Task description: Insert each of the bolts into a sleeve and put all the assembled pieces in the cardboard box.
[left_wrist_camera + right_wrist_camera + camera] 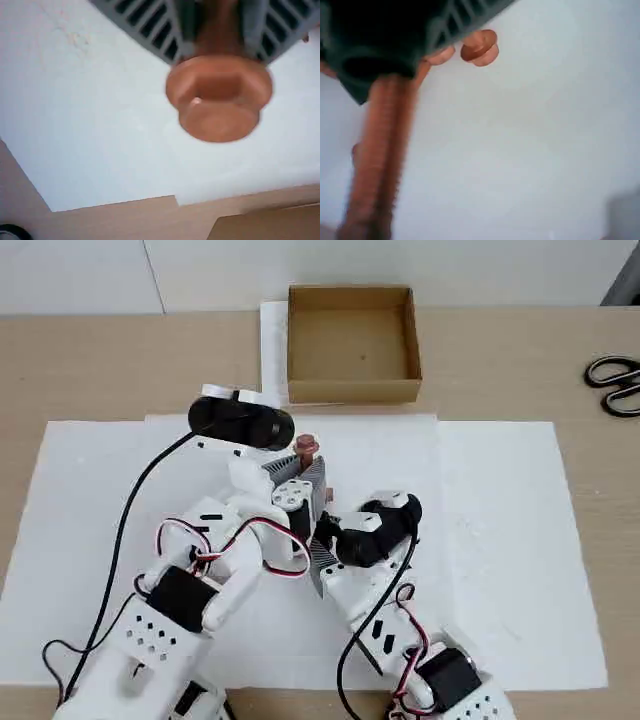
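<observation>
From where I stand, both arms are drawn in close together over the middle of the white paper (500, 540) that covers most of the table (100, 360). The left gripper (305, 462) has its grey ribbed jaws closed on an orange bolt (218, 97), pinching its narrow part so that the wide flanged end sticks out past the fingertips and hangs just above the paper. Close beside it, toward the near edge of the table, the right gripper (322, 525) points toward the left one. Its jaws look clamped on a long orange ridged sleeve (377, 155), though the grip itself is dim in its wrist view. In that view the sleeve runs out from under the dark jaws, and a bolt's head shows a little way beyond it, still apart from the sleeve. The cardboard box (352, 392) sits open at the far side of the table, just past the paper's far edge and well apart from both grippers. A pair of scissors (615, 383) lies on the bare wood at the far right.
</observation>
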